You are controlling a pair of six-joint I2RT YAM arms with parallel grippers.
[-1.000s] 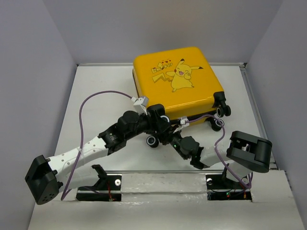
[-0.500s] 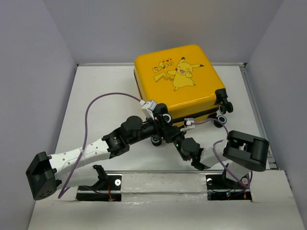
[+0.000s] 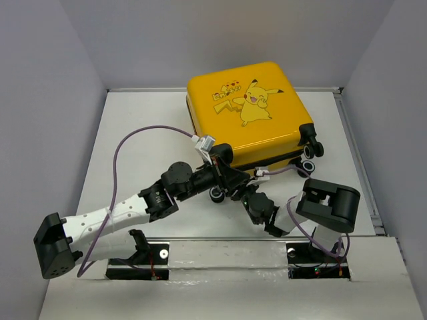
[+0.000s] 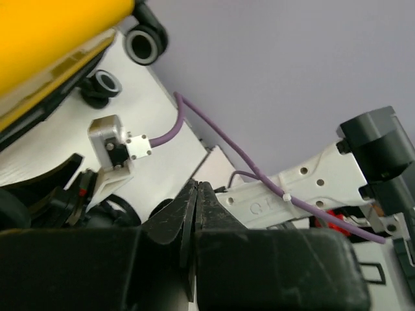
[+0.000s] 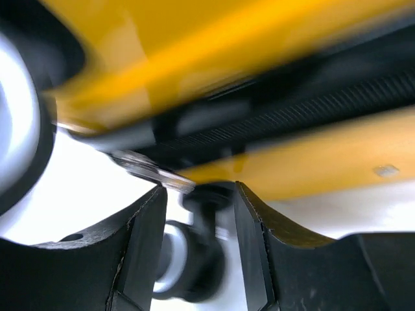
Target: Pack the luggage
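The luggage (image 3: 243, 110) is a yellow hard-shell suitcase with a Pikachu on its lid, lying shut at the back of the table. Both grippers meet at its near corner by the wheels. My left gripper (image 3: 225, 177) is shut with nothing between its fingers; in the left wrist view its tips (image 4: 196, 185) press together, with the luggage (image 4: 45, 39) at upper left. My right gripper (image 5: 200, 194) is open just under the luggage's yellow shell (image 5: 311, 162) and black zip band (image 5: 292, 110). A metal zip pull (image 5: 152, 172) lies at its left fingertip. A wheel (image 5: 188, 259) shows in the gap.
White table (image 3: 133, 133) walled by grey panels, with a raised rim on the right (image 3: 353, 147). A purple cable (image 3: 147, 133) loops over the left arm. The right arm's elbow (image 3: 327, 210) is folded close to the near edge. Black wheels (image 3: 308, 160) stick out at the luggage's right corner.
The left gripper has closed and the right gripper has opened. The luggage shifted slightly away early on. The right arm's elbow drew left and both wrists crowded closer to the near corner.
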